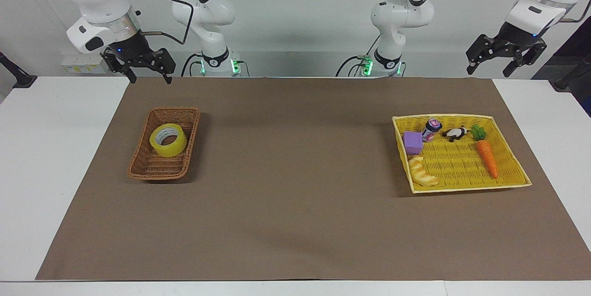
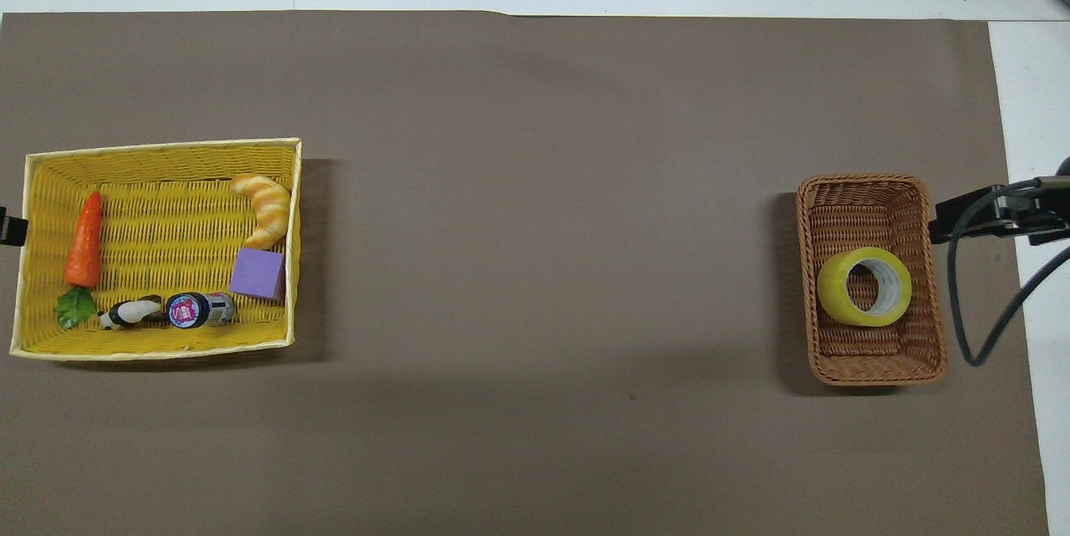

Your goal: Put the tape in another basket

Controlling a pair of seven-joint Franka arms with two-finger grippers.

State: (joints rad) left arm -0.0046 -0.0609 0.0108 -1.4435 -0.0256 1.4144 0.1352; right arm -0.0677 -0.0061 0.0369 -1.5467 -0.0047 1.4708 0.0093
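Note:
The tape (image 1: 168, 140), a yellow roll with a white core, lies in the brown wicker basket (image 1: 159, 166) toward the right arm's end of the table. In the overhead view the tape (image 2: 864, 286) sits mid-basket (image 2: 869, 185). My right gripper (image 1: 150, 76) hangs open and empty in the air high above the wicker basket. My left gripper (image 1: 487, 70) waits open and empty high above the yellow basket.
A yellow mesh basket (image 1: 461, 166) at the left arm's end holds a carrot (image 1: 487, 157), a croissant (image 1: 422, 172), a purple cube (image 1: 413, 142), a small can (image 1: 431, 129) and a panda toy (image 1: 456, 134). A brown mat (image 1: 295, 157) covers the table.

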